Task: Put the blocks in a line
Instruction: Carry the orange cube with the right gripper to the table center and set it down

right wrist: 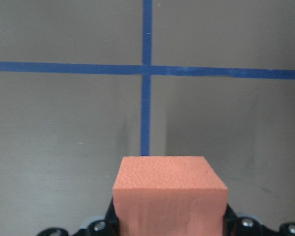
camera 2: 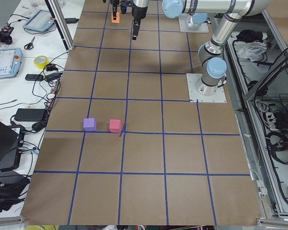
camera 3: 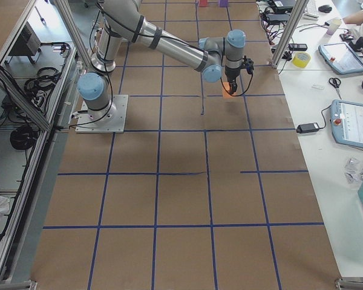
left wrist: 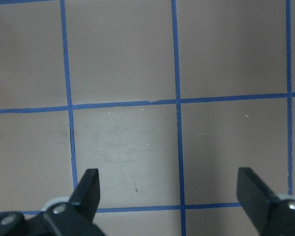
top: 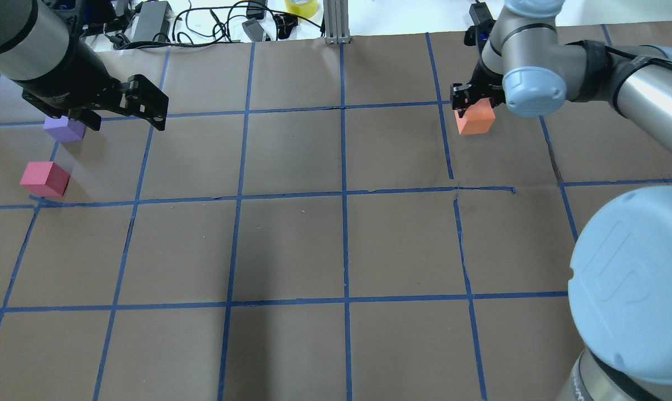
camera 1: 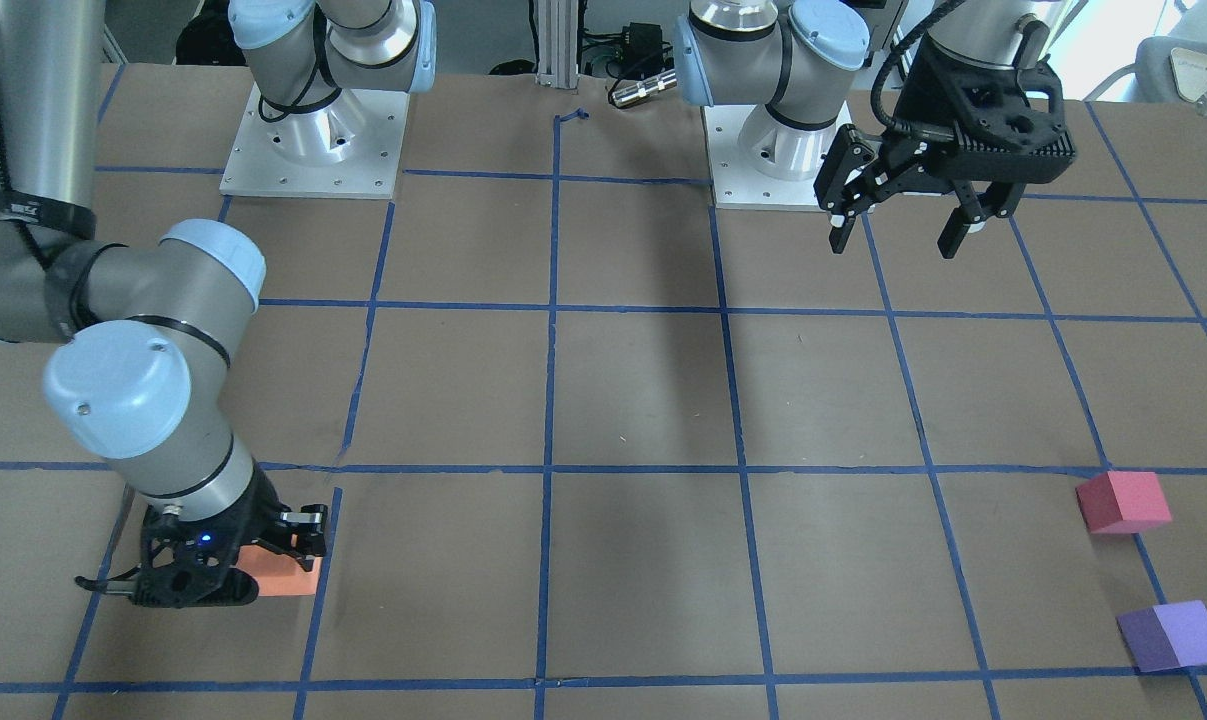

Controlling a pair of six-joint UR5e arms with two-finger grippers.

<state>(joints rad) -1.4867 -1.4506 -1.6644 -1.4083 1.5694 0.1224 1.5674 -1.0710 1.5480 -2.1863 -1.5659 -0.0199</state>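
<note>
The orange block (top: 475, 120) sits between the fingers of my right gripper (top: 472, 107) at the table's far right. The right wrist view shows it held, with the orange block (right wrist: 169, 191) filling the gap. I cannot tell whether it touches the paper. The red-pink block (top: 45, 179) and the purple block (top: 64, 128) lie side by side at the far left, a small gap between them. My left gripper (top: 127, 120) hovers open and empty nearer to me than the blocks, well above the table, its fingers (left wrist: 88, 189) spread wide over bare paper.
Blue tape lines (top: 344, 195) divide the brown paper into squares. Both arm bases (camera 1: 313, 140) stand on the robot's side of the table. Cables, a yellow tape roll (top: 301, 6) and tablets (camera 3: 354, 124) lie beyond the far edge. A metal post (top: 336, 22) rises at the far edge's centre.
</note>
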